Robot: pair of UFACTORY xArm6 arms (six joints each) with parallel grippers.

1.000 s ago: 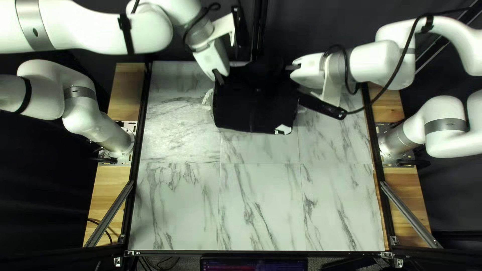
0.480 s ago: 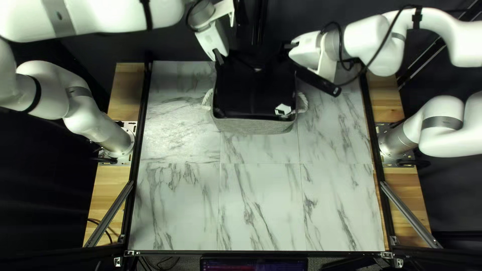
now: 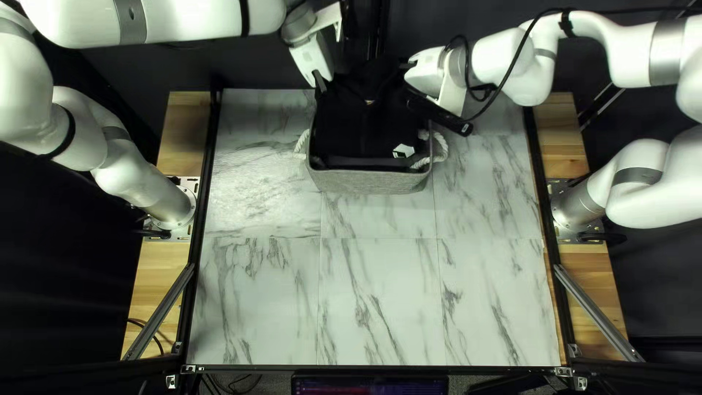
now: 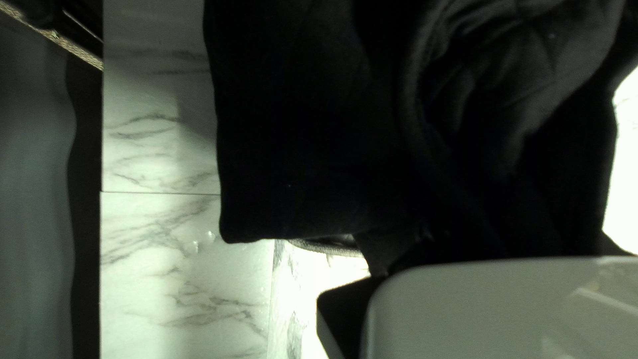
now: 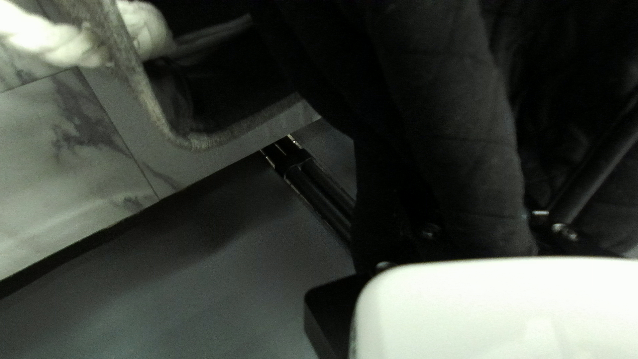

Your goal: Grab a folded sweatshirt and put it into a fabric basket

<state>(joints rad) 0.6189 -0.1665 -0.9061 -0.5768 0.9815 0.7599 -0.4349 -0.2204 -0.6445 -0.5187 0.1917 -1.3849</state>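
Touching sweatshirt (image 3: 365, 124): both end effectors (image 3: 320, 82)

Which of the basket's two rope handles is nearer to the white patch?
The right-hand rope handle in the top left view; the white patch lies near it, the other handle across the basket.

Black sweatshirt (image 3: 362, 124), grey basket (image 3: 369, 182), white rope handles (image 3: 439, 148), grey-veined white tabletop (image 3: 380, 292)

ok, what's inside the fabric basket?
Dark lining shows by the basket's near rim; the black sweatshirt covers most of the opening. Can't tell how far down it reaches, and the bottom is hidden.
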